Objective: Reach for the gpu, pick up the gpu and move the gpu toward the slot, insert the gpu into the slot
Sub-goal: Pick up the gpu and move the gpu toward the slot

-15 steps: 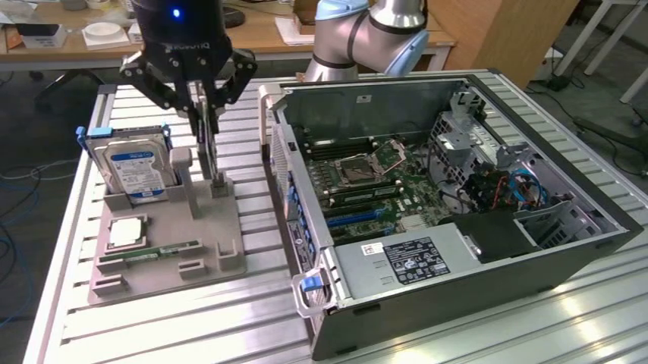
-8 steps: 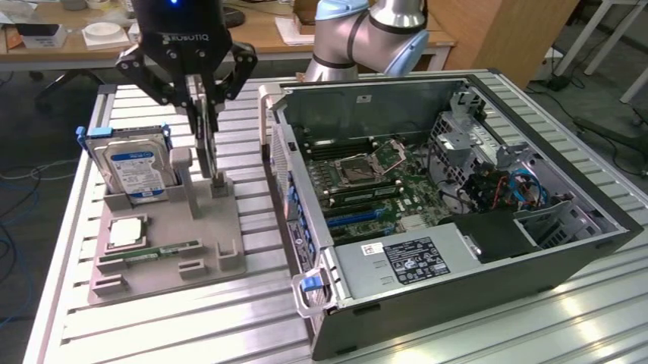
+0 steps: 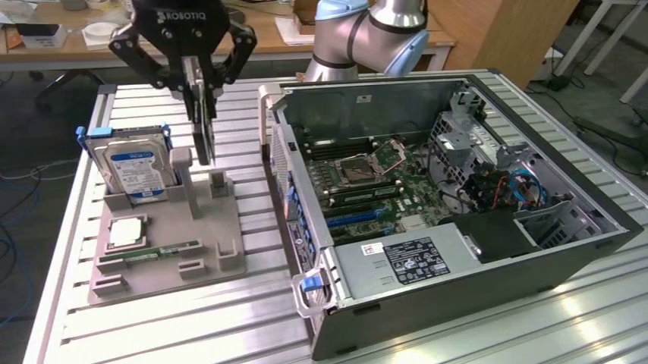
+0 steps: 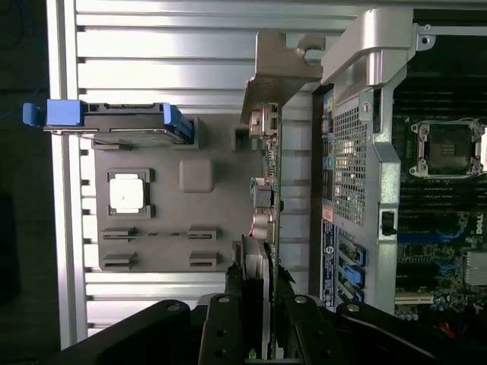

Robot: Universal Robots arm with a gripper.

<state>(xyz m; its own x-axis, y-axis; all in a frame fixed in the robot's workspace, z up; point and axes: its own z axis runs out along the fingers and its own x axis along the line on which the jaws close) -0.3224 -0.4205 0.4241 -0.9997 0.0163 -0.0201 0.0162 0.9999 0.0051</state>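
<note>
1. Your thin dark circuit card with the pale metal bracket, the gpu (image 3: 205, 133), stands on edge, upright, over the grey moulded parts holder (image 3: 187, 227) on the exterior view's left. It is outside the open black computer case (image 3: 567, 250).
2. In the wrist view you see the gpu (image 4: 268, 199) edge-on, so its faces are hidden. The bracket's bent tab (image 4: 283, 61) overlaps the case's silver rear frame (image 4: 365, 46) in the picture, but the two do not touch.
3. The card's lower edge is clear of the holder's upright post (image 3: 218, 186).
4. The black Robotiq gripper (image 3: 200, 89) is directly above the card and clenched on its upper edge. One finger lies on each face, and the card hangs straight down from them.
5. From the wrist you see the gripper (image 4: 259, 266) with its fingers (image 4: 242, 304) pressed to both sides of the card. Their tips cover that end of it.
6. The long blue slots (image 3: 354, 216) lie on the green motherboard (image 3: 385, 178) inside the case, well apart from the card. You cannot tell which one is meant.
7. On the same holder, a silver hard drive with a blue label (image 3: 136, 163) stands in blue rails just beside the card. A square silver processor chip (image 3: 127, 231) lies flat and a small green memory stick (image 3: 152, 252) stands on edge nearer the camera.
8. Everything rests on the ribbed aluminium table (image 3: 152, 334), whose far end is in view.
</note>
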